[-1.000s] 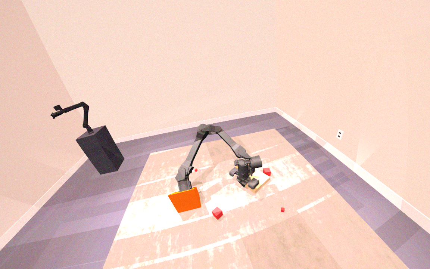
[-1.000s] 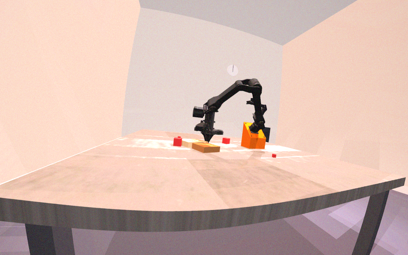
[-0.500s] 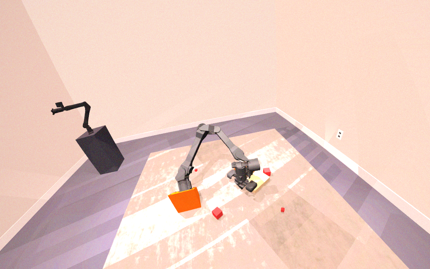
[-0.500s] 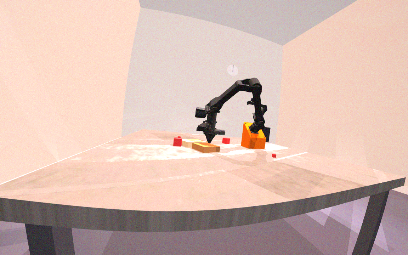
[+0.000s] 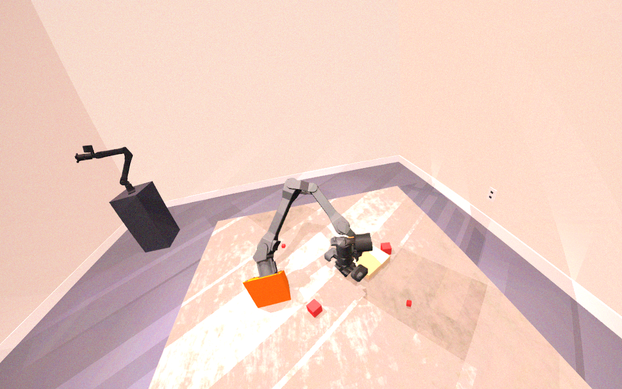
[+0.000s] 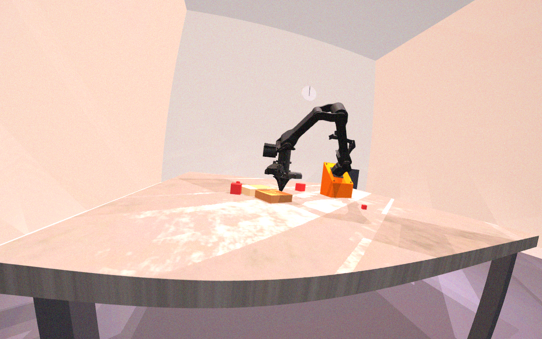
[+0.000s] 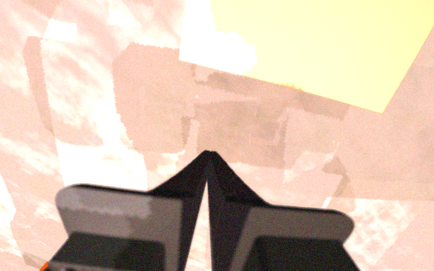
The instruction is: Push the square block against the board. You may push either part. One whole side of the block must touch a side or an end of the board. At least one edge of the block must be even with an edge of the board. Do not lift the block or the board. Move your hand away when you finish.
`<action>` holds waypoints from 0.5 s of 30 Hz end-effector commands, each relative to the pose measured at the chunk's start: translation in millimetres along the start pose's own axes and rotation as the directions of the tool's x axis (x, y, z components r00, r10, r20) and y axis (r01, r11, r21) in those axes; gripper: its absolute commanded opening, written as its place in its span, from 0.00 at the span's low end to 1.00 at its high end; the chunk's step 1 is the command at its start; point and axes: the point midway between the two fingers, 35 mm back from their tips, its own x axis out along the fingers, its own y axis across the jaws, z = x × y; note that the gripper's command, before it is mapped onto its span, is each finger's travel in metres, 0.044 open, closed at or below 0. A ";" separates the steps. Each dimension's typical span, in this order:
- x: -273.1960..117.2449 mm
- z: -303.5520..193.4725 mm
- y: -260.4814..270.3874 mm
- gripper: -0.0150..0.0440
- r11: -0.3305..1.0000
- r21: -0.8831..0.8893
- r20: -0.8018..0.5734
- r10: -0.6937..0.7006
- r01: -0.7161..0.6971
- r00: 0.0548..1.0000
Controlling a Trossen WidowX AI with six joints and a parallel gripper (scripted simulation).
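A flat pale yellow piece (image 5: 373,261) (image 6: 258,186) (image 7: 315,45) lies on the table. A flat orange-brown piece (image 6: 273,196) lies beside it, nearer the exterior camera. The orange-brown piece is hidden behind the arm in the top view and outside the wrist view. I cannot tell which is the square block and which the board, or whether they touch. My gripper (image 6: 281,189) (image 7: 209,156) is shut and empty, pointing down. In the wrist view its tips stand apart from the pale piece's nearest edge. In the exterior view they appear low, behind the orange-brown piece.
A larger red cube (image 5: 385,248) (image 6: 235,188) stands near the pale piece. Another red cube (image 5: 314,308) (image 6: 300,186) stands nearer the orange arm base (image 5: 267,290) (image 6: 336,186). Small red cubes (image 5: 408,303) (image 5: 283,245) lie farther out. A second arm stands on a dark pedestal (image 5: 144,222).
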 end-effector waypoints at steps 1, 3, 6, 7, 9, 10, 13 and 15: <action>-25.6 2.7 -2.5 0.25 1.000 -0.007 0.003 -0.008 0.008 1.000; -50.3 2.1 -1.4 0.25 1.000 -0.009 0.001 -0.008 0.008 1.000; -53.4 1.9 -1.2 0.25 1.000 -0.009 0.001 -0.008 0.008 1.000; -53.4 1.9 -1.2 0.25 1.000 -0.009 0.001 -0.008 0.008 1.000; -53.4 2.2 -1.0 0.25 1.000 -0.012 0.001 -0.008 0.008 1.000; -53.4 3.2 -0.4 0.25 1.000 -0.019 0.001 -0.008 0.008 1.000; -53.5 10.0 4.0 0.25 0.997 -0.071 0.000 -0.013 0.013 1.000; -53.6 17.5 9.2 0.25 0.992 -0.128 0.000 -0.017 0.017 1.000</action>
